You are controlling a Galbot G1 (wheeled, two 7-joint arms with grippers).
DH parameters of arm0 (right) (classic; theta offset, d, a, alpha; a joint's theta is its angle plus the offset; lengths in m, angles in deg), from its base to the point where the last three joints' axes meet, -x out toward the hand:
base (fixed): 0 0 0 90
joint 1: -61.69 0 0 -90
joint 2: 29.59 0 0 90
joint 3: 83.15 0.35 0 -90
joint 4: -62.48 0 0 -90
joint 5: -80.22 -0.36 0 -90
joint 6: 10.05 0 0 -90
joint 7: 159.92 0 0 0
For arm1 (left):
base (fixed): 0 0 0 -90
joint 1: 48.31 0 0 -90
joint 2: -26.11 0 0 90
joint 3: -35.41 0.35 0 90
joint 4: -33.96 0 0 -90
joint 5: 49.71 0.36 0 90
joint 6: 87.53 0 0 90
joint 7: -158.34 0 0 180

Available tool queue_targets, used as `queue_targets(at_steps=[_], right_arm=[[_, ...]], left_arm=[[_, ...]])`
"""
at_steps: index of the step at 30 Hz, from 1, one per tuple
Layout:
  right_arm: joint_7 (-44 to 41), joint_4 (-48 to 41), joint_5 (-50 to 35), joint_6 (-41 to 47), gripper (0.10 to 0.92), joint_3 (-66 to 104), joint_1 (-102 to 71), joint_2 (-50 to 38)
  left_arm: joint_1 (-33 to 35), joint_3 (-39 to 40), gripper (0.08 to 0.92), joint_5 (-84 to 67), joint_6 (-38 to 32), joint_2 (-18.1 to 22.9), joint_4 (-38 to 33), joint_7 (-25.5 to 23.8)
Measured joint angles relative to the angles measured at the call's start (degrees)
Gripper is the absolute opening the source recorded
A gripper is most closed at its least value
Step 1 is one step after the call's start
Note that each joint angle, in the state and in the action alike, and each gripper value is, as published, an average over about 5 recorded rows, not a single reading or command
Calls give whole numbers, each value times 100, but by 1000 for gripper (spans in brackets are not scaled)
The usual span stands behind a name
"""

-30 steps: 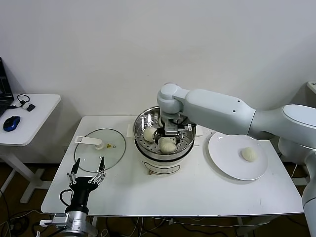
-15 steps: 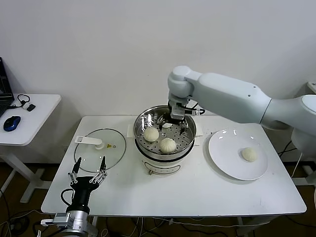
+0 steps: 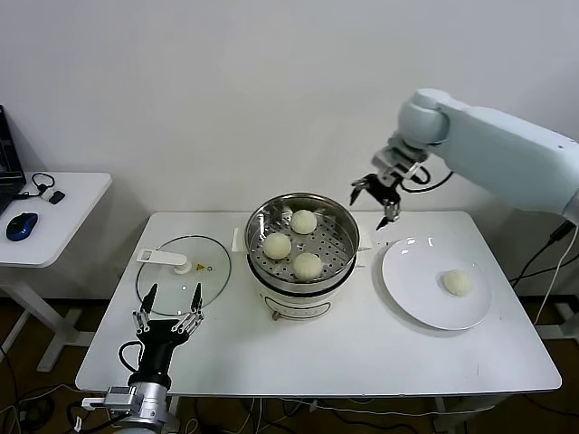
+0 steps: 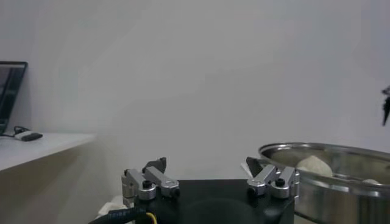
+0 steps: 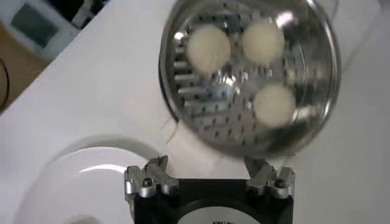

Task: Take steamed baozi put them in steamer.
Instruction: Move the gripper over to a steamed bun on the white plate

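1. Side desk (image 3: 63,212), far left: a blue computer mouse (image 3: 21,225) and a small dark item with a cable lie on it.
2. Left gripper (image 3: 168,309): held in the air at the main desk's (image 3: 362,353) front-left edge, jaws spread wide and holding nothing; the left wrist view (image 4: 210,176) confirms the gap between its fingers is clear.
3. Glass lid (image 3: 184,286) with white handle (image 3: 163,259): lies flat on the main desk, just beyond the left gripper and left of the steamer.
4. Steamer (image 3: 304,244): stainless basket on a white pot base, centre of the main desk. Three steamed baozi sit on its perforated floor: one at the back (image 3: 304,221), one at left (image 3: 277,246), one at front (image 3: 308,266). The right wrist view shows the same three buns (image 5: 209,49) apart from one another in the basket (image 5: 304,122).
5. Right gripper (image 3: 378,195): raised in the air between the steamer and the plate, above the desk's rear edge, jaws wide apart and empty.
6. White plate (image 3: 425,298): on the main desk, right of the steamer; a fourth steamed baozi (image 3: 457,283) rests on it, right of its centre.
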Motion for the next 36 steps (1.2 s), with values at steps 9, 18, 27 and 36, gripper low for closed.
queue_targets(at_steps=[9,18,27,36], right_arm=[[-45,-924,532,102,823,783,-698,-523],[-62,-1589,1611,-82,823,2044,-1816,-683],[-35,-2010,2475,-262,823,3059,-2771,-663],[73,-2474,3155,-366,823,3803,-3354,-402]], left_arm=[[40,28,823,35,4,5,-73,1],[80,28,823,43,8,15,-103,19],[37,73,823,95,44,35,-46,24],[7,58,823,115,64,37,4,26]])
